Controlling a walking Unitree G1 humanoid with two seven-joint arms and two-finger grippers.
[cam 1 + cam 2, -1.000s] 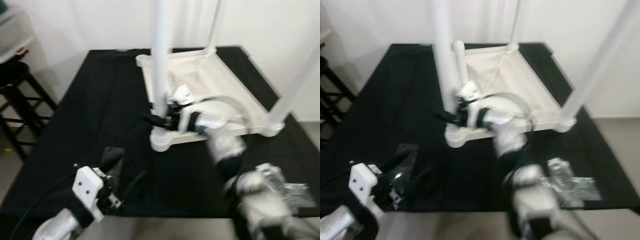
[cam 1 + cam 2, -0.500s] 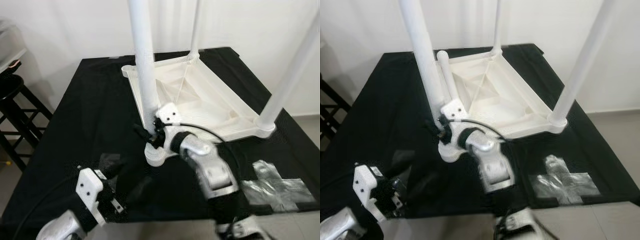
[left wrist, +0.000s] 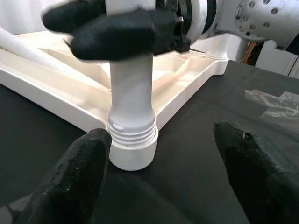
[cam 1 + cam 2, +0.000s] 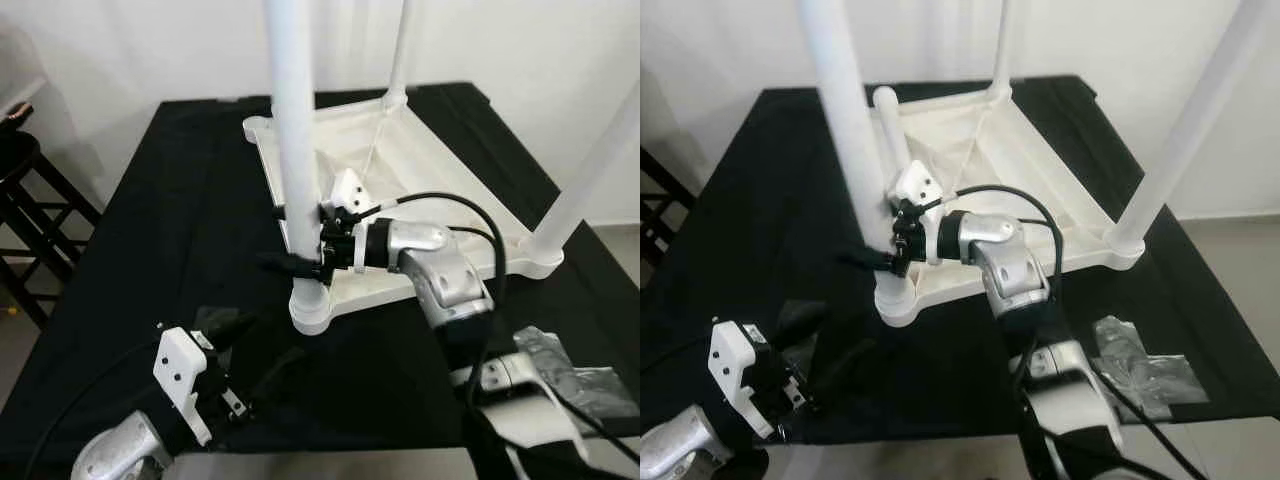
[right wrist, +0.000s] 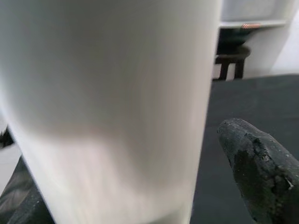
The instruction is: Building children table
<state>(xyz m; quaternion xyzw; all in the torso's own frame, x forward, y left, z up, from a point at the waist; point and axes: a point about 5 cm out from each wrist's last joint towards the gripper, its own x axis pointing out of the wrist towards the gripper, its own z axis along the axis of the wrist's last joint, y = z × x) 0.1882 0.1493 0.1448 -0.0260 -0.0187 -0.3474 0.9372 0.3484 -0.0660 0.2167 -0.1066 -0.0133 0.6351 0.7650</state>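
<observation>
Compared with half a second before, the right gripper (image 4: pixel 297 250) sat higher up the near white plastic table leg (image 4: pixel 296 160), its silver forearm now reaching in level from the right where it had come up steeply from below; the head camera had also shifted, so the whole scene sat differently in view. The gripper's black fingers (image 3: pixel 112 28) stood open around the leg, a short way above the threaded collar where the leg entered the corner socket (image 3: pixel 133 151) of the upside-down white plastic children's table top (image 4: pixel 430 170). That top lay on the black cloth-covered work table (image 4: pixel 150 230), with two more white legs standing upright from its far corner (image 4: pixel 398 50) and its right corner (image 4: pixel 590 180). The left gripper (image 3: pixel 163 172) hovered low over the black cloth near the front edge, its fingers spread apart and holding nothing, facing the socket. A crumpled clear plastic bag (image 4: pixel 575 375) lay on the cloth at the front right. A dark wooden stool (image 4: pixel 30 215) stood off the table's left side. No brand, label or writing could be read anywhere.
</observation>
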